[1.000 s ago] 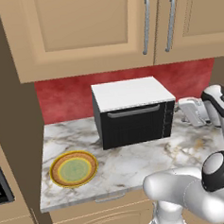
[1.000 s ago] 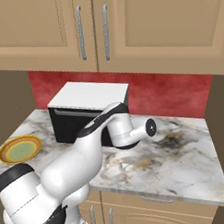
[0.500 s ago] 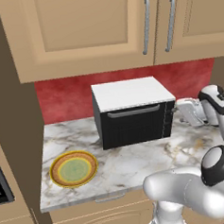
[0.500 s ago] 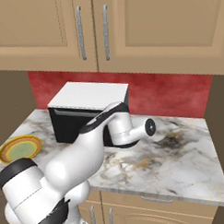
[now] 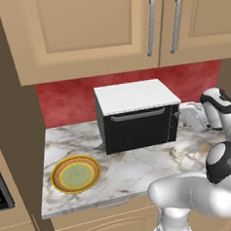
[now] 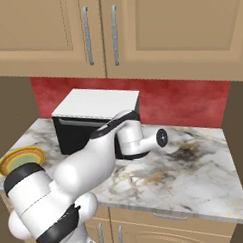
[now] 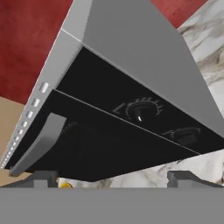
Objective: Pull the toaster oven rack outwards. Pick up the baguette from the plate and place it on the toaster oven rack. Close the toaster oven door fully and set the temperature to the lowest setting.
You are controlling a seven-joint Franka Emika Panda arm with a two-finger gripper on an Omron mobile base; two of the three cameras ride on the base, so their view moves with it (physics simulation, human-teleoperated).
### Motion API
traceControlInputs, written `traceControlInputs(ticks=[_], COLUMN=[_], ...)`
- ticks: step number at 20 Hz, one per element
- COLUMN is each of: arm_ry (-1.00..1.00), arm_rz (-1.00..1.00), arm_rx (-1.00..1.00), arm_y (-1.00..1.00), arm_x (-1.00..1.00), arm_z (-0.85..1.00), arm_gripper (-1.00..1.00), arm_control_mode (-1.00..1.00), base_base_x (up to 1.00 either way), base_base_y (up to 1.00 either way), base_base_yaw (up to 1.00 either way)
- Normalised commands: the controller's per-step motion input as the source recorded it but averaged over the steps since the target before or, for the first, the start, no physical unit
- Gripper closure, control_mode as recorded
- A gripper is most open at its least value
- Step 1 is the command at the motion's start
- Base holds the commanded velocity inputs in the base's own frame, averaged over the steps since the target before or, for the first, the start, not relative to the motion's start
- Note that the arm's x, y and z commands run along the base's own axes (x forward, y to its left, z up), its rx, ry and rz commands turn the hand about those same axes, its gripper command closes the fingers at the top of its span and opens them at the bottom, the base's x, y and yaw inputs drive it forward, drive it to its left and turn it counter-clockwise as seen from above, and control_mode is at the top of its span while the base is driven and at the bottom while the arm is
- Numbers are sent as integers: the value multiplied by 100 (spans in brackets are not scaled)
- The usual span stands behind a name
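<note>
Now jaws wide apart, empty, just off toaster oven (image 7: 131, 109) control strip w/ knobs.

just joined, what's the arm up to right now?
The arm has its claw open and empty, aimed at the toaster oven's control strip, where two knobs show in the hand view. The toaster oven door is shut. The plate on the counter has no baguette on it.
</note>
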Motion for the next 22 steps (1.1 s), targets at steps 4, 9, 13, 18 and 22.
traceControlInputs(ticks=[4, 9, 13, 18, 22], arm_ry=[0, 0, 0, 0, 0], arm_rz=[0, 0, 0, 0, 0], arm_rx=[0, 0, 0, 0, 0], arm_y=[0, 0, 0, 0, 0], arm_x=[17, 16, 11, 6, 6], arm_z=[-7, -6, -9, -8, -5], arm_gripper=[-100, -100, -100, -100, -100], arm_control_mode=[-100, -100, -100, -100, -100], base_base_x=[0, 0, 0, 0, 0], base_base_y=[0, 0, 0, 0, 0], base_base_yaw=[0, 0, 0, 0, 0])
